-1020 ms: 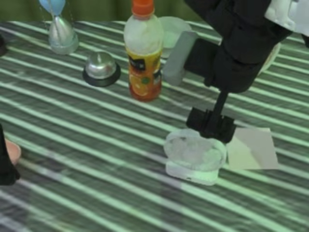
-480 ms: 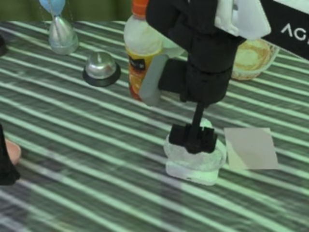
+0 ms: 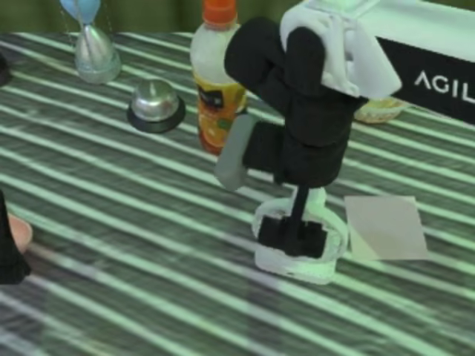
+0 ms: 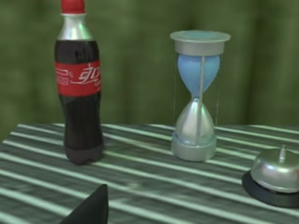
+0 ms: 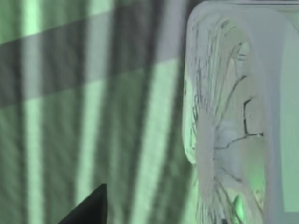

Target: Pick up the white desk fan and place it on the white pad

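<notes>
Hovering over the white desk fan (image 3: 300, 256), right gripper (image 3: 294, 236) low at its top, grip state unclear, white pad (image 3: 386, 228) just beside, left gripper (image 3: 9, 256) parked far off.

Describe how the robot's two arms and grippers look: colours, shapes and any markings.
The right arm has bulky rounded black segments, a white shell, a black panel with white letters "AGIL", and a grey block at its side. Its right gripper is black, on a thin black stem. The left arm shows only as a black shape at the table's left edge.
</notes>
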Motion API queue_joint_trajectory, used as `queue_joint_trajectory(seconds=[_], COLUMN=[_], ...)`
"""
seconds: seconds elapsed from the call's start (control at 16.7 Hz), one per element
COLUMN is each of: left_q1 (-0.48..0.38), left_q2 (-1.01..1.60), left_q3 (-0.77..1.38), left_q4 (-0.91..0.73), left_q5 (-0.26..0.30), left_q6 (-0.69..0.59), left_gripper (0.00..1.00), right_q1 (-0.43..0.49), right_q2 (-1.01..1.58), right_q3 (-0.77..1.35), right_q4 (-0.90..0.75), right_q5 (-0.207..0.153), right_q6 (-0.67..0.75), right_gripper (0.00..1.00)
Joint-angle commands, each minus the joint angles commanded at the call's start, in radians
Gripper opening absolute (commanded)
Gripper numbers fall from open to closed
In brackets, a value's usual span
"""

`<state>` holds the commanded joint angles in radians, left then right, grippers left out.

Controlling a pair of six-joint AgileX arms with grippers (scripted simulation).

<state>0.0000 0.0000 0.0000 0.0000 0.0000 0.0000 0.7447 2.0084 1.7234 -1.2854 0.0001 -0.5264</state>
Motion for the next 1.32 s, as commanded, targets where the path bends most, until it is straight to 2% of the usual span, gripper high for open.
queue_joint_trajectory(seconds=[0.3, 1.08, 1.32], left_q1=[0.000, 0.000, 0.000], left_q2=[0.000, 0.000, 0.000], left_q3=[0.000, 0.000, 0.000], left_q4=[0.000, 0.000, 0.000], left_q5=[0.000, 0.000, 0.000], left_q6=[0.000, 0.000, 0.000], left_gripper=[1.00, 1.00, 1.00], right_q1=[0.001, 0.001, 0.001], right_q2=[0.001, 0.001, 0.001], right_q3=[-0.028, -0.028, -0.028], right_q4=[0.028, 0.028, 0.028], right_q5=[0.000, 0.000, 0.000], right_q6=[0.000, 0.000, 0.000], right_gripper=[1.00, 0.02, 0.00])
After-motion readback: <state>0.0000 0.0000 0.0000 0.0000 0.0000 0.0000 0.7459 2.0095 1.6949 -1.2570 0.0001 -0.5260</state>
